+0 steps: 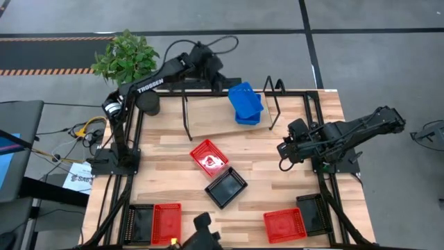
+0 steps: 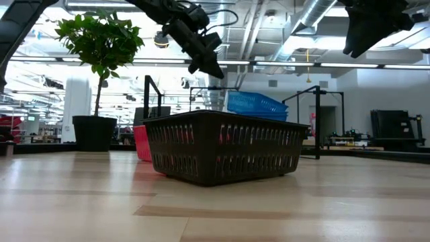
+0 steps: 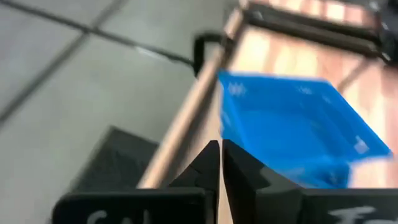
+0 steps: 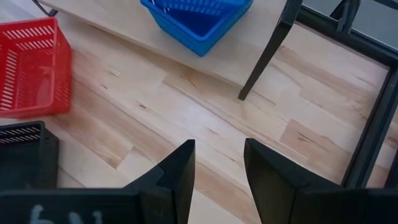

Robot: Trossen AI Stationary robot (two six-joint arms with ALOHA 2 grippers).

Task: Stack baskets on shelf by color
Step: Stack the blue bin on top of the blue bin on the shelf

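A stack of blue baskets (image 1: 246, 103) (image 2: 259, 104) (image 4: 199, 18) rests on the right part of the wooden shelf (image 1: 208, 114). My left gripper (image 1: 223, 85) (image 3: 221, 152) hovers shut just left of the stack, above the shelf's far edge, and holds nothing. My right gripper (image 1: 283, 151) (image 4: 219, 162) is open over bare tabletop, nearer than the shelf's right end. One red basket (image 1: 208, 156) and one black basket (image 1: 225, 187) (image 2: 222, 151) sit on the table's middle. Two more pairs wait at the near corners: black (image 1: 139, 222) with red (image 1: 166, 222), red (image 1: 284, 223) with black (image 1: 316, 212).
A potted plant (image 1: 126, 57) (image 2: 101, 40) stands at the table's far left corner. The shelf's black wire legs (image 4: 273, 50) rise between my right gripper and the blue stack. The shelf board left of the stack is bare. Black frame rails (image 1: 322, 187) run along the table's sides.
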